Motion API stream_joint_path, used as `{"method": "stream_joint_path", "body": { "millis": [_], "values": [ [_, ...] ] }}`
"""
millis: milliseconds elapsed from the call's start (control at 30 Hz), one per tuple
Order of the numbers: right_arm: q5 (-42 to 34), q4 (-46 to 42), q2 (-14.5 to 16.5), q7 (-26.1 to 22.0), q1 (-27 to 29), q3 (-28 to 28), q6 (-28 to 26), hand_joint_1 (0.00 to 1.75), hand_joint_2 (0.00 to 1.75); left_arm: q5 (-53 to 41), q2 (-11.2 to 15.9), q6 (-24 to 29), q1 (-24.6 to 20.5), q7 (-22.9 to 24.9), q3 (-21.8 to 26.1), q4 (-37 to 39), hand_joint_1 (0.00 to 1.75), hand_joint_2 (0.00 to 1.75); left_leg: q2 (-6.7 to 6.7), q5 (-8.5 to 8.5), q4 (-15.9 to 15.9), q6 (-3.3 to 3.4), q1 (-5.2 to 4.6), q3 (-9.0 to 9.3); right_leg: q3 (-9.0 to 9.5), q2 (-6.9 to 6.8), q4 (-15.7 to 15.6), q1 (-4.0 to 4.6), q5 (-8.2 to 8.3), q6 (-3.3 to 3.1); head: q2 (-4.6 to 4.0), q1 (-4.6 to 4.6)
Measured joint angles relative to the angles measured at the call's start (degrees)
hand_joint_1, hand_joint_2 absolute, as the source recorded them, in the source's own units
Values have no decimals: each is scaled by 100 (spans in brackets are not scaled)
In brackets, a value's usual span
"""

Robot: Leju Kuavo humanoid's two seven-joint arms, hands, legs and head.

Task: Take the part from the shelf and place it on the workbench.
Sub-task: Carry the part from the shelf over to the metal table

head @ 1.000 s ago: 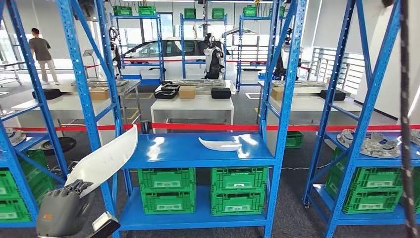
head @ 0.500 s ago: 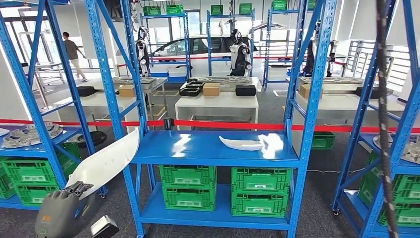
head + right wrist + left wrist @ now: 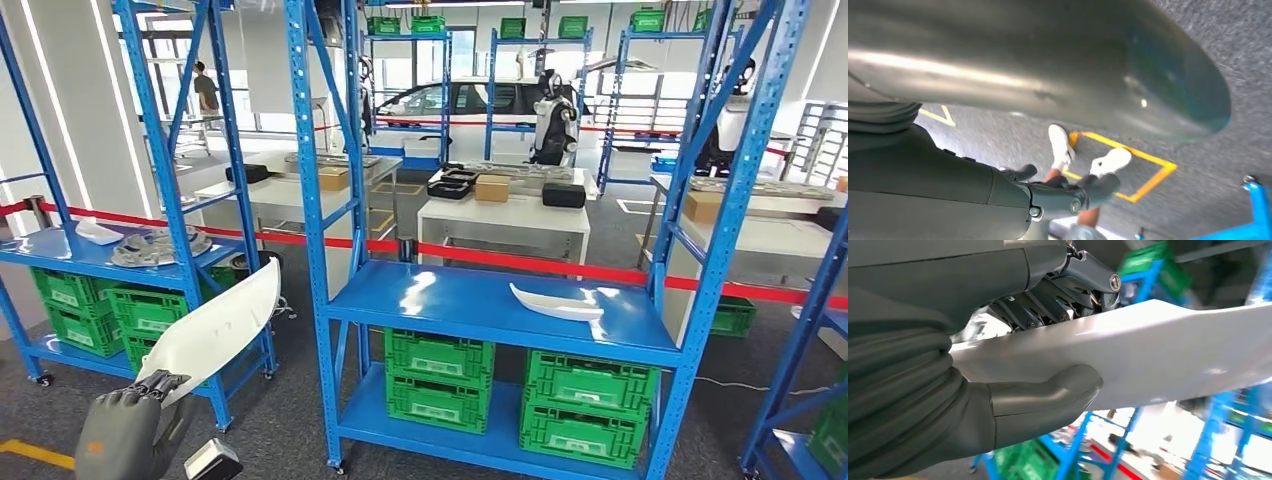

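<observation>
My left hand (image 3: 125,425) grips the long white part (image 3: 215,327), thumb (image 3: 1048,397) under it and fingers (image 3: 1048,310) over, low beside the blue shelf (image 3: 480,310). My right hand (image 3: 1048,192) hangs over the floor; I cannot tell its grip. A second white part (image 3: 556,302) lies on that shelf.

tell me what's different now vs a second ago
The whole head view has slid right: the robot has turned left, so the blue shelf and the small white part on it did not move themselves. The left hand still grips the long white part the same way.
</observation>
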Motion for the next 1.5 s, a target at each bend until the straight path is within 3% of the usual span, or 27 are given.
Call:
{"method": "stream_joint_path", "body": {
  "millis": [67, 133, 200, 267, 333, 400, 467, 533, 600, 633, 667, 700, 767, 833, 900, 933, 1000, 1067, 1133, 1167, 1200, 1233, 1300, 1333, 1400, 1433, 1500],
  "values": [
    [13, 0, -15, 17, 18, -1, -1, 0, 0, 7, -21, -1, 0, 12, 1, 25, 175, 175, -121, 9, 5, 28, 0, -16, -372, 222, 770, 5, -336, 17, 0, 14],
    [18, -1, -25, 6, 35, -2, -8, 0, 0, 16, -14, -1, 15, 11, 3, 52, 175, 175, -256, 8, 32, 29, -6, -31, -519, 268, 1019, 13, -320, 17, 0, 17],
    [20, -1, -36, -18, 38, -2, -24, 0, 0, 25, 2, -2, 18, 15, 11, 60, 175, 175, -395, -3, 78, 11, -3, -40, -258, 329, 453, 6, 43, 4, 0, 20],
    [17, 0, -52, -57, 36, -3, -43, 0, 0, 27, 16, -4, 7, 36, 38, 47, 175, 175, -520, -24, 133, -39, -7, -74, 85, 531, -243, -15, 270, -9, 0, 18],
    [1, -1, -60, -100, 33, -17, -60, 0, 0, 28, 41, -6, -1, 62, 67, 28, 175, 175, -633, -15, 146, -111, -3, -121, 205, 611, -483, -8, 276, -40, 0, 14],
    [-21, -2, -61, -132, 17, -53, -71, 0, 0, 29, 92, -8, -1, 78, 84, 9, 175, 175, -701, 15, 125, -182, 13, -153, 215, 481, -503, -1, 303, -104, 0, 12],
    [-36, -4, -66, -159, -7, -93, -75, 0, 0, 26, 150, -10, -10, 99, 93, -18, 175, 175, -477, -87, 302, -243, -3, -262, 237, 359, -538, -20, 324, -188, 0, -6],
    [-61, -6, -72, -173, -11, -130, -78, 0, 0, 13, 176, -15, -28, 118, 95, -40, 175, 175, -143, -405, 938, -297, -4, -580, 255, 225, -555, -19, 320, -252, 0, -27],
    [-99, -7, -78, -178, -13, -168, -78, 0, 0, -5, 181, -20, -27, 120, 93, -44, 175, 175, -31, -670, 1659, -337, 28, -945, 262, 79, -553, -10, 305, -271, 0, -34],
    [-116, -7, -79, -179, -19, -191, -78, 0, 0, -8, 184, -22, -22, 120, 93, -45, 175, 175, -15, -668, 1786, -347, 42, -1012, 269, 7, -552, -10, 297, -271, 0, -36],
    [-132, -7, -80, -179, -23, -215, -77, 0, 0, -11, 187, -25, -20, 120, 93, -50, 175, 175, 7, -563, 1687, -349, 50, -960, 280, -63, -551, -10, 287, -263, 0, -37],
    [-143, -7, -79, -178, -26, -237, -77, 0, 0, -11, 190, -26, -23, 122, 94, -63, 175, 175, 59, -380, 1360, -340, 53, -785, 301, -134, -551, -11, 274, -251, 0, -39],
    [-150, -7, -77, -178, -27, -266, -74, 0, 0, -11, 189, -27, -48, 124, 95, -103, 175, 175, 352, -74, 538, -280, 12, -340, 346, -262, -546, 11, 236, -205, 0, -43],
    [-148, -7, -74, -180, -30, -277, -58, 0, 0, -15, 190, -39, -70, 132, 95, -144, 175, 175, 513, 6, 146, -200, -40, -142, 380, -387, -549, 45, 205, -144, 0, -30],
    [-137, -7, -63, -181, -34, -280, -36, 0, 0, -20, 228, -66, -48, 140, 95, -191, 175, 175, 369, 13, 115, -132, -58, -147, 421, -520, -572, 49, 187, -80, 0, -17],
    [-131, -7, -56, -181, -37, -281, -27, 0, 0, -21, 255, -78, -25, 140, 97, -227, 175, 175, 292, 27, 95, -99, -50, -139, 431, -478, -556, 36, 155, -47, 0, -16],
    [-117, -7, -44, -184, -32, -281, -13, 0, 0, -9, 276, -87, 11, 138, 105, -307, 175, 175, 145, 60, 55, -29, -20, -118, 307, -164, -238, 11, -57, -1, 0, -8],
    [-103, -7, -41, -182, -8, -282, 6, 0, 0, 3, 272, -90, 66, 134, 111, -361, 175, 175, -13, 69, 49, 12, -6, -117, -61, 175, 520, 10, -407, 7, 0, 7],
    [-86, -7, -41, -175, 11, -284, 21, 0, 0, -17, 274, -102, 145, 137, 112, -379, 175, 175, -190, 66, 61, 22, -11, -118, -379, 261, 1068, 25, -527, 2, 0, 14],
    [-77, -7, -41, -171, 13, -284, 22, 0, 0, -37, 278, -108, 174, 146, 112, -379, 175, 175, -275, 65, 73, 20, -11, -118, -408, 272, 1049, 28, -433, -5, 0, 14],
    [-70, -7, -44, -163, 11, -284, 17, 0, 0, -63, 281, -115, 186, 156, 113, -378, 175, 175, -364, 61, 90, 13, -8, -119, -316, 293, 786, 26, -237, -12, 0, 15],
    [-66, -7, -50, -150, 9, -286, 8, 0, 0, -85, 281, -119, 180, 165, 114, -377, 175, 175, -450, 53, 112, 0, -1, -124, -147, 379, 370, 13, -14, -19, 0, 15],
    [-64, -7, -63, -108, 4, -296, -14, 0, 0, -104, 270, -130, 133, 169, 119, -374, 175, 175, -611, 44, 161, -59, -1, -163, 148, 592, -313, -7, 235, -29, 0, 11],
    [-64, -7, -67, -85, 2, -306, -25, 0, 0, -107, 262, -139, 110, 167, 122, -373, 175, 175, -682, 50, 167, -97, 4, -188, 208, 655, -459, -8, 255, -40, 0, 10],
    [-63, -7, -68, -60, -8, -331, -41, 0, 0, -112, 259, -163, 85, 160, 132, -369, 175, 175, -816, 89, 134, -180, 15, -226, 235, 567, -489, 0, 255, -97, 0, 8],
    [-62, -7, -69, -57, -19, -344, -44, 0, 0, -114, 268, -170, 83, 159, 138, -367, 175, 175, -793, 95, 132, -209, 15, -240, 254, 503, -510, -4, 273, -136, 0, 8],
    [-52, -8, -70, -62, -29, -366, -49, 0, 0, -115, 282, -176, 59, 159, 144, -362, 175, 175, -480, -39, 354, -260, -7, -363, 291, 375, -559, -13, 305, -223, 0, -14]
  ]
}}
